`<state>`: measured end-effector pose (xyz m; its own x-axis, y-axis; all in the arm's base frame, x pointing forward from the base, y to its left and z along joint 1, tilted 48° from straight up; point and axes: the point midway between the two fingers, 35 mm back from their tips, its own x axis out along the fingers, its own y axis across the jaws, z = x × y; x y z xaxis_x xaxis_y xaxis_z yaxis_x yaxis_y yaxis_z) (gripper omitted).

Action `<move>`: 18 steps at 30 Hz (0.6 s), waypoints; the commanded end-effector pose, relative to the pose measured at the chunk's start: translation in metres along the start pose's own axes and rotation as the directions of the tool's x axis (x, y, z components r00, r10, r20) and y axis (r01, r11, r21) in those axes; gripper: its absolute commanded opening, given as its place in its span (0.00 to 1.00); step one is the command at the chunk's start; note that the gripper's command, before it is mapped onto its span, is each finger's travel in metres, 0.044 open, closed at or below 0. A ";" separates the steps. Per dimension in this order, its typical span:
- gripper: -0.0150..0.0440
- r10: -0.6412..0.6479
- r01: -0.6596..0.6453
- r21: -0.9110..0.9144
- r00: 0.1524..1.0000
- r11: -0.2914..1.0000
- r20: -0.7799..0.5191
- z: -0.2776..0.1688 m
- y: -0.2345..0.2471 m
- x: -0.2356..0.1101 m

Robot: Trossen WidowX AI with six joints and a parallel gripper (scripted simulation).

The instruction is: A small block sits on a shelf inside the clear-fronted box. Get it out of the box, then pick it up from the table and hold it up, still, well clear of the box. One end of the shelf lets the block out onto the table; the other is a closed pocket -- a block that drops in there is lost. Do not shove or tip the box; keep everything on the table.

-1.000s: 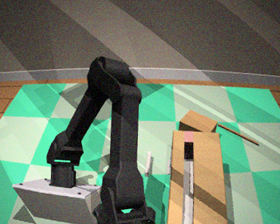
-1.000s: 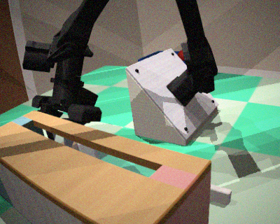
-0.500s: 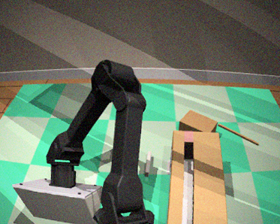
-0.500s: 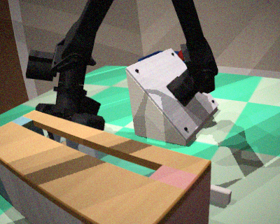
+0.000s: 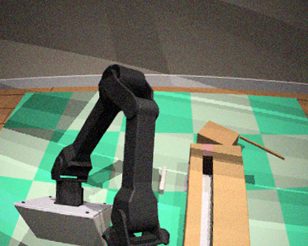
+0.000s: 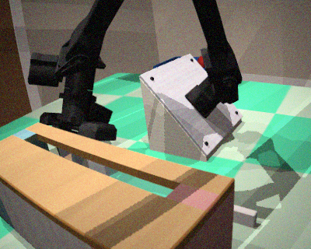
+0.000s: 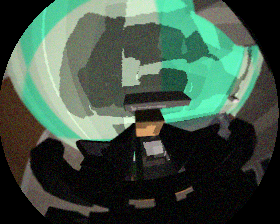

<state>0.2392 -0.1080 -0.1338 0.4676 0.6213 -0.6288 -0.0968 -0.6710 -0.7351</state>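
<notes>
The black parallel-jaw hand (image 6: pixel 78 126) is sitting low beside the long tan wooden box (image 6: pixel 117 194), with no block seen in its grip, so extraction does not look done yet and lifting the block well clear is remaining.

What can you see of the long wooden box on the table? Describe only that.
The box is long, narrow and tan, wood-like, lying flat and upright on the green checked table. A slot runs along its top, showing a pale strip inside. One end of the top has a pink patch, the other a light blue one. The arm's hand is low beside it at the blue end; whether they touch is unclear.
</notes>
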 end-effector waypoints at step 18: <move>0.25 0.078 -0.076 0.114 0.997 0.991 -0.020 -0.031 -0.004 -0.078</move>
<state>0.2329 -0.1544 -0.0877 0.4721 0.5889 -0.6560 -0.1692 -0.6698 -0.7230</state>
